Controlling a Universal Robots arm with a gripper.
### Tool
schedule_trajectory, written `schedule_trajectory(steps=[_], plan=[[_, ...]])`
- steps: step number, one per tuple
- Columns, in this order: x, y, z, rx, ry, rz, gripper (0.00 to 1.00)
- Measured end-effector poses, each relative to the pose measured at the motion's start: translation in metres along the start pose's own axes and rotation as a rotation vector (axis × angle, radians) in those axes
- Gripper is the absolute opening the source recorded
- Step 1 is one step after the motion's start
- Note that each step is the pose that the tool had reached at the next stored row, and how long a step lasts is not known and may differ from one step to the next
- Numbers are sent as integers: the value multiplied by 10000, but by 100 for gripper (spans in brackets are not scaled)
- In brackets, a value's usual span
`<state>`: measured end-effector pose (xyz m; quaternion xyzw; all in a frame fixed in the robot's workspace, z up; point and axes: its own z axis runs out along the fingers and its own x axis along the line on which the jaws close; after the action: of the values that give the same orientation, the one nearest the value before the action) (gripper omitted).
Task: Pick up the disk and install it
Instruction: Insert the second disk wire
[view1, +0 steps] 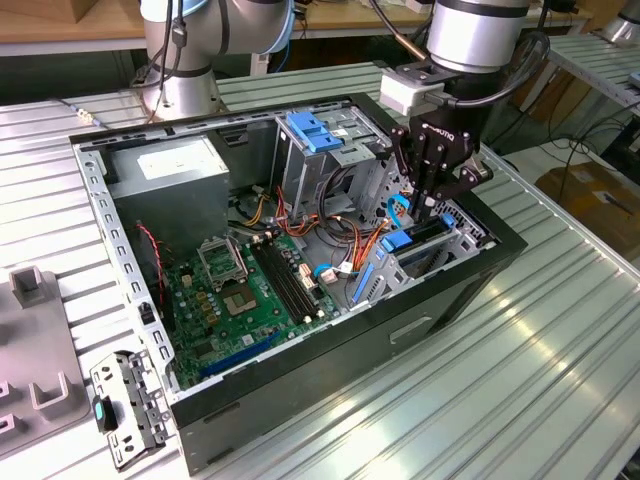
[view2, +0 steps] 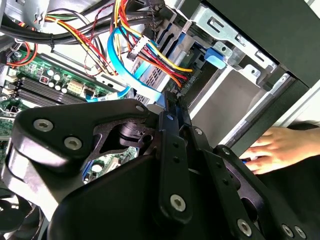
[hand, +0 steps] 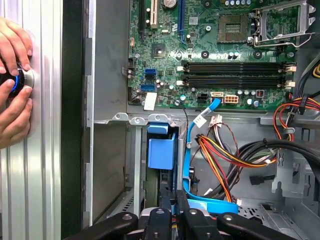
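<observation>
motherboard (view1: 250, 290) is seen low in the open case | disk (view1: 420, 240) is pushed edge-down into its bay slot | pincer (view1: 428, 205) is closed tight on the disk | risk: nearby wires (view1: 345, 240) may get pinched if pressed crooked

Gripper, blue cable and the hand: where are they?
gripper (view1: 428, 200), exterior view, between its black fingertips.
blue cable (hand: 187, 165), first wrist view, on its upright stretch.
hand (view2: 280, 147), second wrist view, on its back, beside the case.

Disk (hand: 162, 154), blue-framed, standing on edge, seated in metal bay
</observation>
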<state>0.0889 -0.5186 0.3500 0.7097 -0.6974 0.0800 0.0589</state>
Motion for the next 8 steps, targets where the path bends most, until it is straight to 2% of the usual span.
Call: schedule_trajectory(steps=[8], plan=[[0,0,0,0,-2,0,16]])
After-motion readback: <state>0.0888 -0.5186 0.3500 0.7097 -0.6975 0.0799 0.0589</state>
